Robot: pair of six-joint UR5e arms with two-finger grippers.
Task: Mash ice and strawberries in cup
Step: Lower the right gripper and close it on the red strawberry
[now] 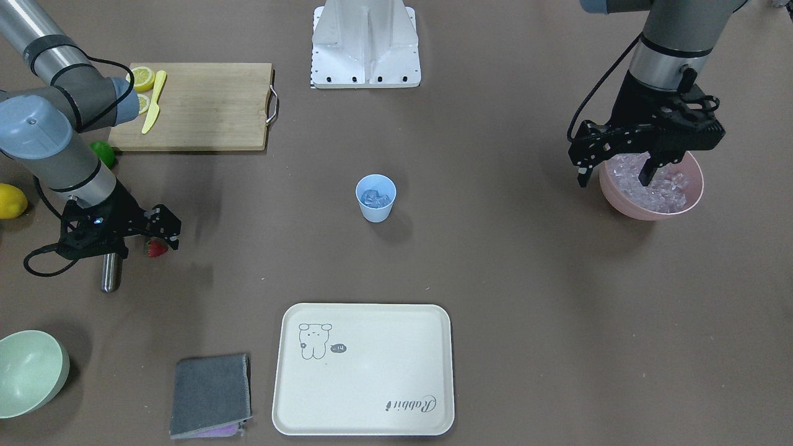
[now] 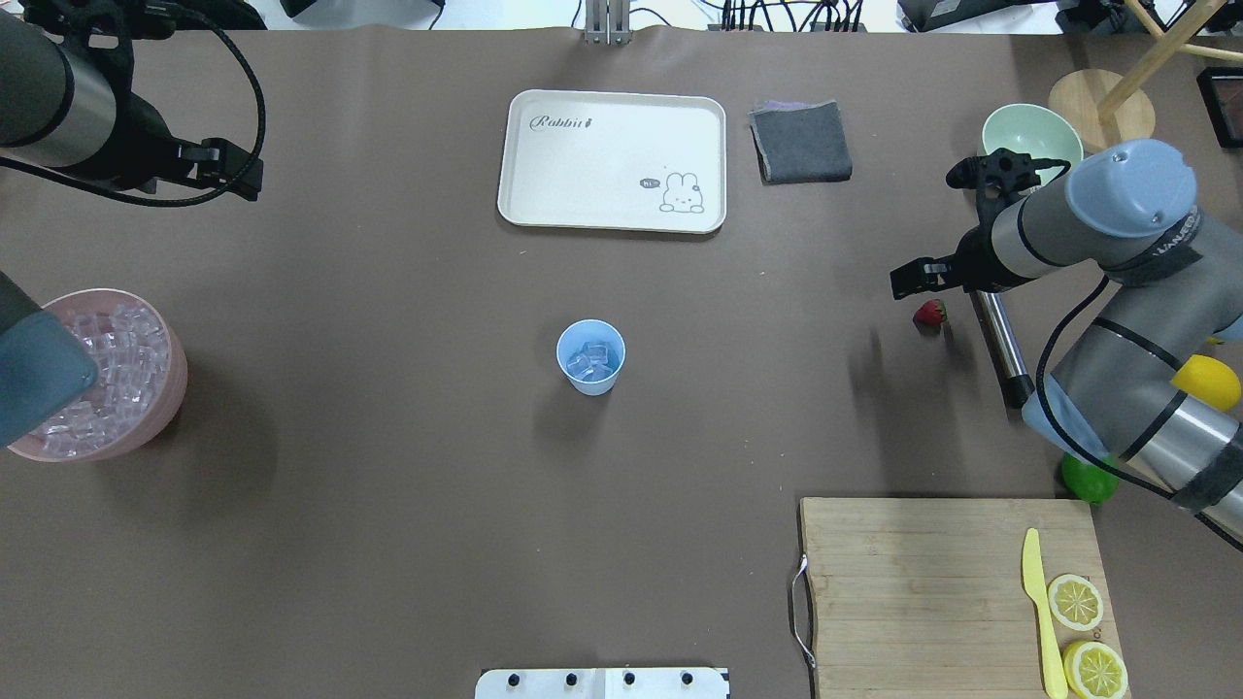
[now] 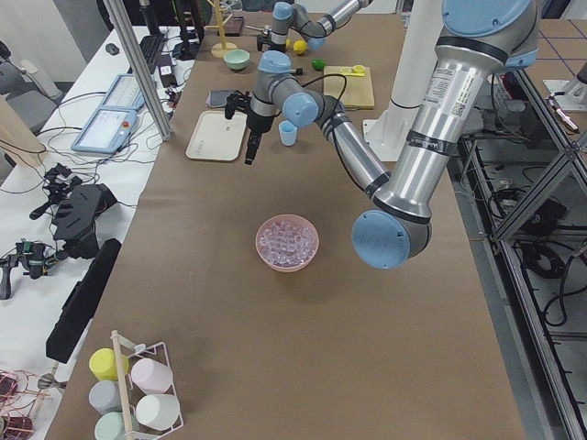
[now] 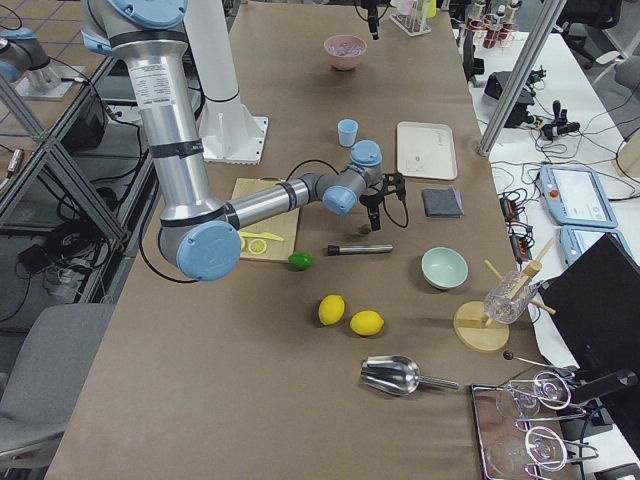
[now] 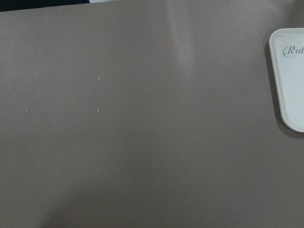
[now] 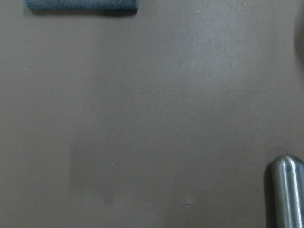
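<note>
The light blue cup (image 1: 376, 212) stands upright at the table's middle with a few ice cubes (image 1: 376, 198) inside; it also shows in the overhead view (image 2: 587, 382). More ice (image 1: 660, 186) fills the pink bowl (image 1: 626, 207). My left gripper (image 1: 614, 178) is open and empty, raised beside that bowl on the cup's side. The strawberry (image 1: 156, 248) lies on the table, also seen from overhead (image 2: 930, 313). My right gripper (image 1: 158, 232) hovers just above it, apart from it, and looks open. Neither wrist view shows fingers.
A steel muddler (image 1: 111, 275) lies beside the strawberry under the right wrist. Also on the table are a white tray (image 1: 365, 396), a grey cloth (image 1: 210, 393), a pale green bowl (image 1: 28, 371), a cutting board (image 1: 204, 105) with lemon slices and a yellow knife, a lime (image 1: 104, 152) and a lemon (image 1: 11, 201).
</note>
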